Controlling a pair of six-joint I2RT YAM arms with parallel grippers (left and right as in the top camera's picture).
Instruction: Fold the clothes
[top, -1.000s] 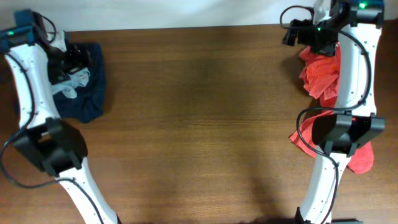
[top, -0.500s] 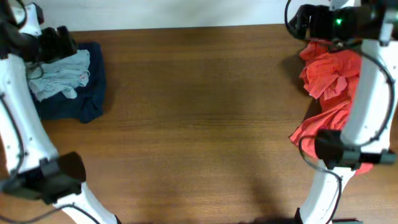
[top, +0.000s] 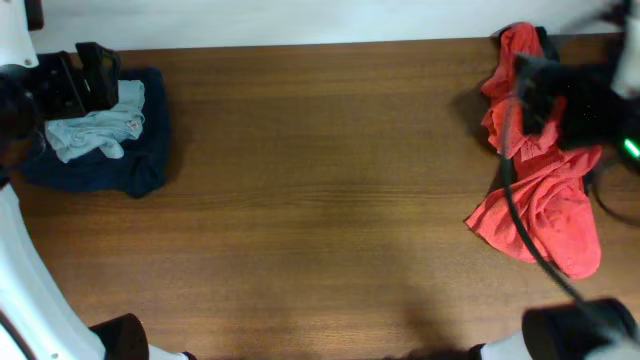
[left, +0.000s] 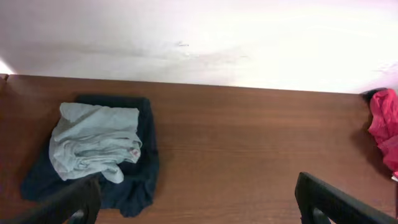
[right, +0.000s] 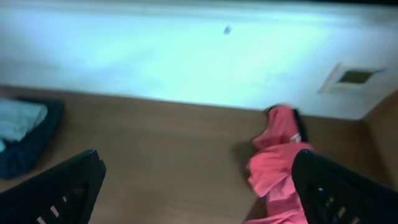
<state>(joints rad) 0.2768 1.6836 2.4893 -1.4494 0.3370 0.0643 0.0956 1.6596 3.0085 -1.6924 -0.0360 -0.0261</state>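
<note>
A crumpled red garment (top: 540, 190) lies at the table's right edge; it also shows in the right wrist view (right: 277, 168) and at the far right of the left wrist view (left: 384, 124). A light blue garment (top: 100, 125) lies bunched on a dark navy garment (top: 120, 170) at the far left, also in the left wrist view (left: 93, 143). My left gripper (left: 199, 205) is open and empty, raised high above the table. My right gripper (right: 199, 186) is open and empty, raised above the red garment.
The brown wooden table (top: 320, 200) stretches between the two piles. A white wall (left: 205, 37) runs along its far edge, with a small wall plate (right: 354, 78) at the right.
Both arms have lifted up and away from the piles toward the camera. The light blue garment now lies uncovered on the navy one, and the red garment lies free.
</note>
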